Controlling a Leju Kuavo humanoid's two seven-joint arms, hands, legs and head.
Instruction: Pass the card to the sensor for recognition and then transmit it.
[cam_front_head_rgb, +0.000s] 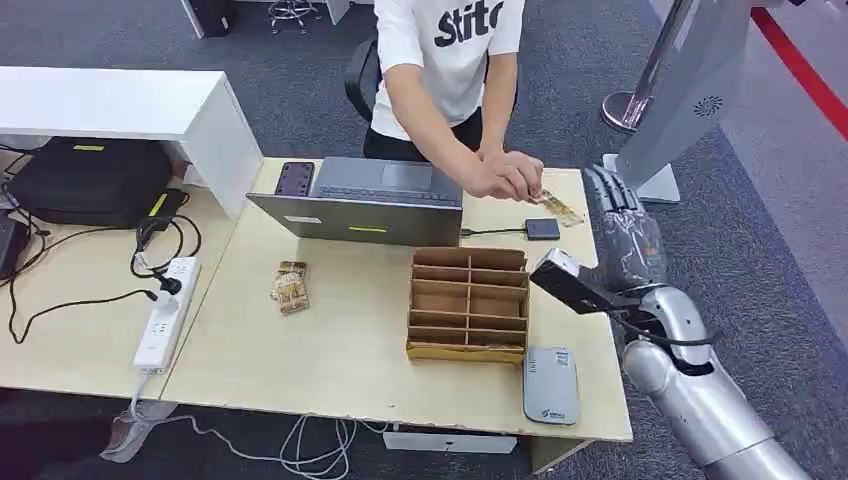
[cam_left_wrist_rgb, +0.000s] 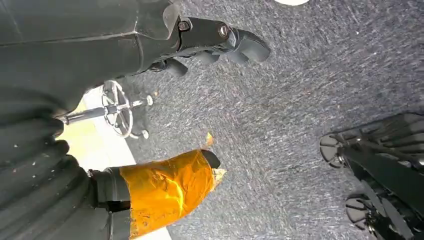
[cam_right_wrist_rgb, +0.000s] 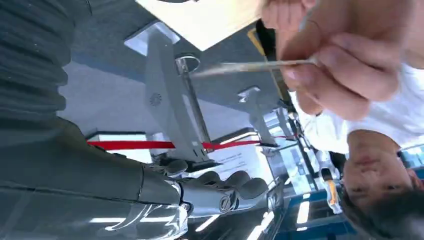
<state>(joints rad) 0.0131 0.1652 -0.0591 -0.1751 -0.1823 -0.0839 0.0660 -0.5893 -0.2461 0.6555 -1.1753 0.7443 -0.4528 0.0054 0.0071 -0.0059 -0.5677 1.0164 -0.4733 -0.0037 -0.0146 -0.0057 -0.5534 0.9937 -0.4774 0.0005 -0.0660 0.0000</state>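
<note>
Head view: we are reaching our right hand past the table edge, fingers apart and grasping nothing. A person's hand is holding the card just beside it, above the table's far corner. One reader is lying nearby, one organizer mid-table, one laptop behind it.

Left wrist view: our left hand is hanging over carpet, released and carrying nothing.

Right wrist view: the card is showing edge-on, pinched in the person's fingers, apart from ours. To take it well, we judge we should be closing on its free end squarely, only once it sits between thumb and fingers.
</note>
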